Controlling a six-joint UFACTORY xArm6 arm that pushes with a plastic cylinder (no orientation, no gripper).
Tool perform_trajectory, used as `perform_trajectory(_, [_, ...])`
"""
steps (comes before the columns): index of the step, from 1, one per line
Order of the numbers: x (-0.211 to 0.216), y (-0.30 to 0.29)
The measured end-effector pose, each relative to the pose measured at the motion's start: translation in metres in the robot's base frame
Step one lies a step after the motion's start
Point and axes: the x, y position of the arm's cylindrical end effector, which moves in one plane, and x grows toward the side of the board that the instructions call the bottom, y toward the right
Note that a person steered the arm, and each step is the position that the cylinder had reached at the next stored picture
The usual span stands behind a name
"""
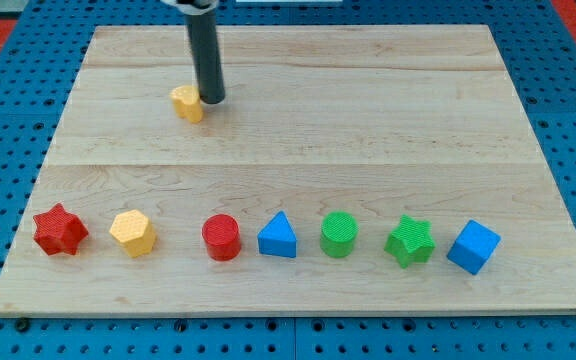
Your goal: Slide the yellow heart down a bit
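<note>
Yellow heart (187, 103) touching my tip (211, 100), just to the tip's left, in the wooden board's (368, 110) upper left part. Tip a bare rod end, gripping nothing. Far below the heart, one row of seven: red star (60, 230), yellow hexagon (133, 233), red cylinder (221, 238), blue triangle (278, 237), green cylinder (339, 234), green star (409, 241), blue cube (473, 246).

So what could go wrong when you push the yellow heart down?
My tip sits at the right edge of the small yellow heart block, not above it. Pushing from here would likely send it left or spin it. Pushed too far down, it might reach the yellow hexagon block in the bottom row.
</note>
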Motion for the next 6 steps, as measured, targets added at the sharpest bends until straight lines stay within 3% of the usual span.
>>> perform_trajectory(1, [0.047, -0.004])
perform_trajectory(2, [0.03, -0.007])
perform_trajectory(3, [-0.013, 0.028])
perform_trajectory(4, [-0.045, -0.011])
perform_trajectory(6, [0.043, -0.059])
